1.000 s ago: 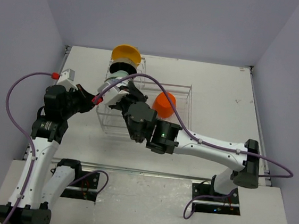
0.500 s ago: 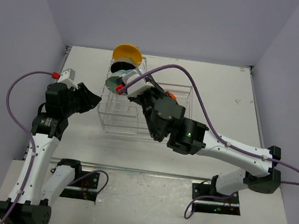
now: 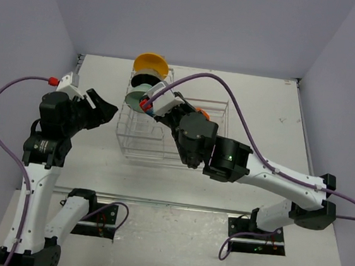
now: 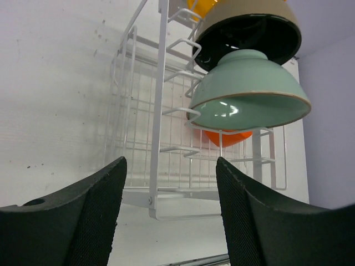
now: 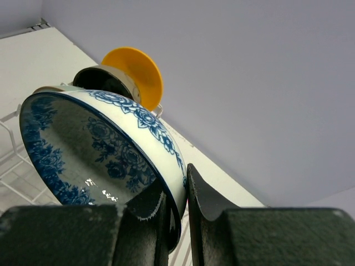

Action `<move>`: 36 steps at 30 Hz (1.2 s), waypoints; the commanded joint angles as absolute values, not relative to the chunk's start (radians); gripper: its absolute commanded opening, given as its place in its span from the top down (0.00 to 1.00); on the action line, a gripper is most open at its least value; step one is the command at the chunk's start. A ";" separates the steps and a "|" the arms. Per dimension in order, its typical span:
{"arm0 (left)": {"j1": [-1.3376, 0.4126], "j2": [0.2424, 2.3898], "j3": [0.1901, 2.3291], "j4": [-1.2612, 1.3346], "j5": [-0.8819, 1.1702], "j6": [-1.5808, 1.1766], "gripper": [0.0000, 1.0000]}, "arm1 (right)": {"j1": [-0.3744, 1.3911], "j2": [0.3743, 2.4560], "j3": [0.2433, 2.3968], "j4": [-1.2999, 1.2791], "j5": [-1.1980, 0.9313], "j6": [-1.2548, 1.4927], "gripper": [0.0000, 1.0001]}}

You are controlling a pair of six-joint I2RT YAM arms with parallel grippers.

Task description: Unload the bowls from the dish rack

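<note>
The blue-and-white bowl [image 5: 94, 149] is filling the left half of the right wrist view, tilted on edge. The right gripper [image 5: 176, 195] is pinching its rim, one finger inside and one outside, jaws nearly closed on the thin wall; a rim pinch suits a bowl standing upright in a slot. In the top view the wrist is covering this bowl at the centre of the frame, so it is probably clear of the wires, though that is not certain.

The yellow bowl [image 5: 136, 75], black bowl [image 4: 249, 36] and mint green bowl [image 4: 249, 91] are leaning in a row in the tall section of the dish rack [image 4: 161, 111], toward the upper right of the left wrist view, with the orange bowl [image 4: 224, 137] showing below them through the wires.

The left gripper [image 4: 169, 213] is hanging wide open and holding nothing, facing the rack from the left side of the top view, likely getting ready to take the blue-and-white bowl from the right gripper
</note>
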State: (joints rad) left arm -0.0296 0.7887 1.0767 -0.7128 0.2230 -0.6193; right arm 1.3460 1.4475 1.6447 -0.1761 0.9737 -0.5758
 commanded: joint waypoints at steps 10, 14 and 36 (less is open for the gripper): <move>-0.035 0.582 1.203 -0.652 0.287 -0.508 0.44 | 1.285 1.680 2.374 -0.969 0.649 0.017 1.00; -0.035 0.561 1.198 -0.597 0.402 -0.521 0.49 | 1.252 1.681 2.349 -1.002 0.578 0.084 1.00; -0.035 0.635 1.189 -0.598 0.528 -0.566 0.37 | 1.187 1.674 2.169 -0.916 0.422 0.166 1.00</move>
